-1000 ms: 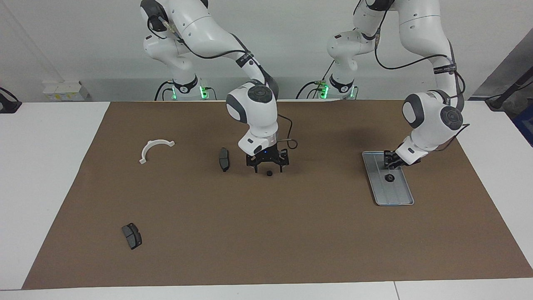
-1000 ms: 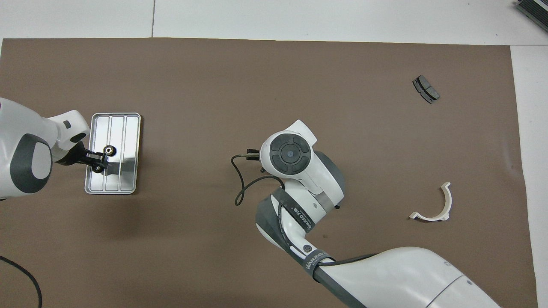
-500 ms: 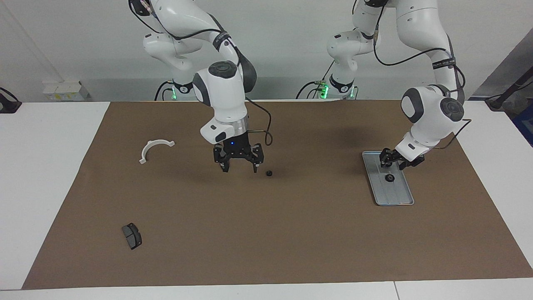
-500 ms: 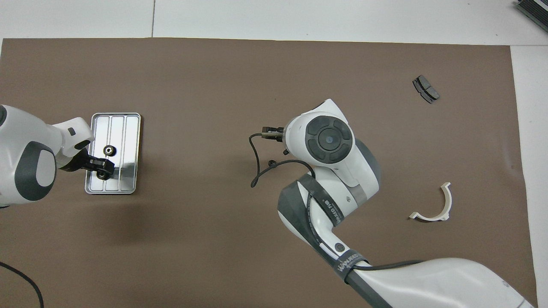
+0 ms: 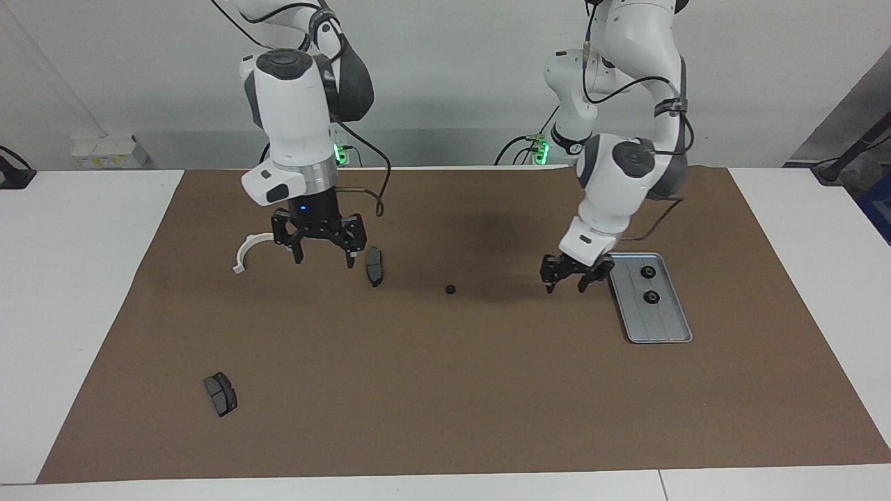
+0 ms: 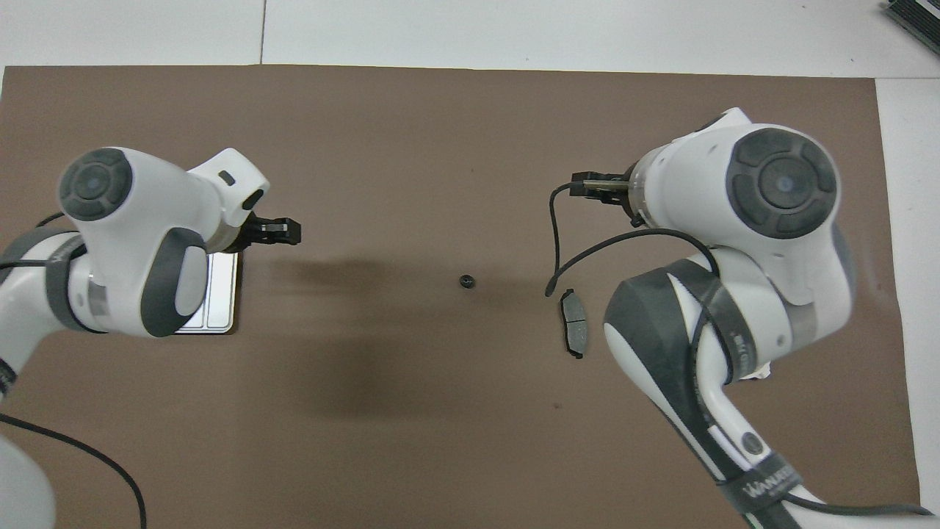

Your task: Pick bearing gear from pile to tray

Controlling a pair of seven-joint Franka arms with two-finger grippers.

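One small black ring (image 5: pixel 450 289) lies alone on the brown mat mid-table; it also shows in the overhead view (image 6: pixel 465 281). The silver tray (image 5: pixel 661 323) lies toward the left arm's end and holds two black rings (image 5: pixel 648 271) (image 5: pixel 652 298). My left gripper (image 5: pixel 569 280) is open and empty, low over the mat beside the tray, between it and the loose ring. My right gripper (image 5: pixel 321 252) is open and empty, raised over the mat between the white half-ring bracket (image 5: pixel 243 252) and a dark brake pad (image 5: pixel 374 266). In the overhead view the left arm hides most of the tray (image 6: pixel 220 294).
A second brake pad (image 5: pixel 221 394) lies farther from the robots toward the right arm's end. The brown mat (image 5: pixel 445 390) covers most of the white table. The brake pad beside the ring shows in the overhead view (image 6: pixel 573 332).
My left gripper has left the tray and moved toward mid-table, with a second ring now lying in the tray. My right gripper has risen and swung away from the loose ring toward the bracket.
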